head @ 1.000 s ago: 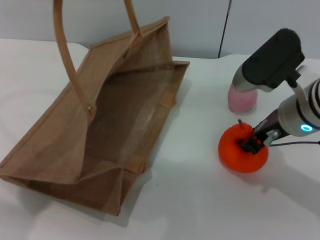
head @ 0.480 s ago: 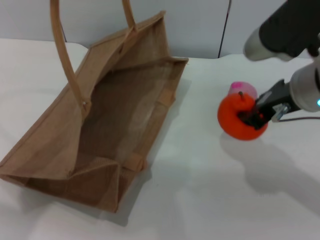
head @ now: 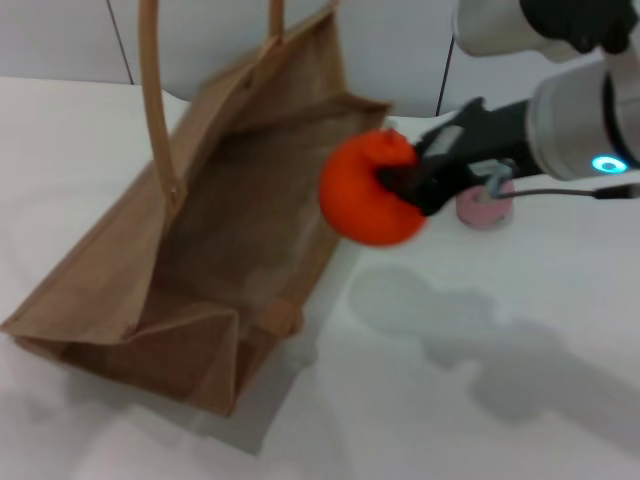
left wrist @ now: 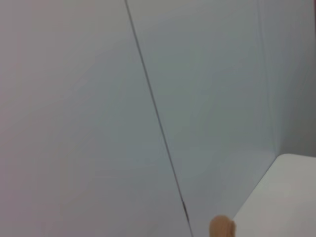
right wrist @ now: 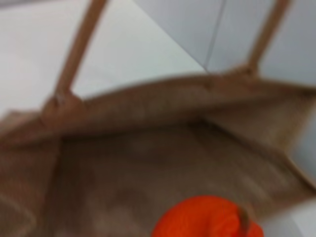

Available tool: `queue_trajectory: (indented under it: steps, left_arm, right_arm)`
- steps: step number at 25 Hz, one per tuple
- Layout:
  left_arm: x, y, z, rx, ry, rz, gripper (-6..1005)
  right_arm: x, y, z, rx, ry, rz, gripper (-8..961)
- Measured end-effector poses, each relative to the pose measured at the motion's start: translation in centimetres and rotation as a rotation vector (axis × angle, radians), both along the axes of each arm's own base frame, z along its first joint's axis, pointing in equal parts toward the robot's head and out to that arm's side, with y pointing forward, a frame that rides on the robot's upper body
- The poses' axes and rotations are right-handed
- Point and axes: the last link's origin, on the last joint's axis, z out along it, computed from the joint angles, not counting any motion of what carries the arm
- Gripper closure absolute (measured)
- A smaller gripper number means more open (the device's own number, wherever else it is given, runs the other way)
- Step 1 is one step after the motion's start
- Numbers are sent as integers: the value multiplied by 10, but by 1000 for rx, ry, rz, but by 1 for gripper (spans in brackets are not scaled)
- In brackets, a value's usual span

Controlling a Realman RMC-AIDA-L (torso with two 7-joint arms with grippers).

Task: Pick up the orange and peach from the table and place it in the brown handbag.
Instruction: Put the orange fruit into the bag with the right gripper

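My right gripper [head: 398, 190] is shut on the orange [head: 367, 201] and holds it in the air, just over the right rim of the brown handbag [head: 200, 240]. The bag stands open on the white table [head: 480, 380], handles up. The orange also shows in the right wrist view [right wrist: 205, 217], with the bag's open inside [right wrist: 148, 163] beyond it. The pink peach [head: 484, 208] sits on the table behind my right arm, partly hidden. My left gripper is out of view; the left wrist view shows only a wall, a handle tip [left wrist: 221, 226] and part of the table.
A pale wall [head: 400, 50] runs along the table's far edge behind the bag.
My right gripper has lifted the orange off the table and carried it left, from beside the peach to the bag's right rim. The bag and its handles have shifted slightly.
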Motion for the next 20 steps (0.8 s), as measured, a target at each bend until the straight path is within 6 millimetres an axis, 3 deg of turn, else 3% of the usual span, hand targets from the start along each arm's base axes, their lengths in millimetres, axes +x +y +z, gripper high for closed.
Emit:
queue_trajectory:
  steps: [3, 9, 14, 20]
  left_arm:
    - [4, 0, -1, -8, -5, -8, 873]
    - [12, -1, -6, -29, -8, -36, 873]
    - [15, 0, -6, -27, -10, -47, 872]
    - [17, 1, -5, -19, -11, -51, 874]
  right_arm:
    - [0, 12, -16, -42, 84, 14, 801]
    - [7, 26, -30, -55, 150, 37, 849]
    - [11, 28, -44, -128, 196, 108, 873]
    - [2, 35, -57, -207, 246, 182, 889]
